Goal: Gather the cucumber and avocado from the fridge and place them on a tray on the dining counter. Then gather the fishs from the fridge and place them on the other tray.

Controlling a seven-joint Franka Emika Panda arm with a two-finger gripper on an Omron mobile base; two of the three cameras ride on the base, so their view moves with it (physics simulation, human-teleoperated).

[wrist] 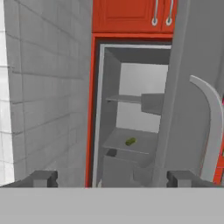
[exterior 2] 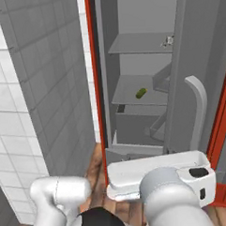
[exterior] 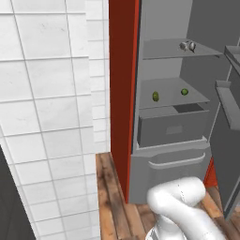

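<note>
left base: two green items [exterior: 155, 96] on fridge [exterior: 168, 154] shelf | right base: one | my fingers [wrist: 43, 178] spread wide, empty, facing fridge

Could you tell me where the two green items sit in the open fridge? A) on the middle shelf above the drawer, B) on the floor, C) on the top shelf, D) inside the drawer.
A: the two green items rest on the shelf directly above the drawer.

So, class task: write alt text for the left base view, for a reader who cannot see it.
An open grey fridge beside a white tiled wall holds two small green items on its middle shelf and two pale objects above. The robot's white arm rises at lower right.
</note>
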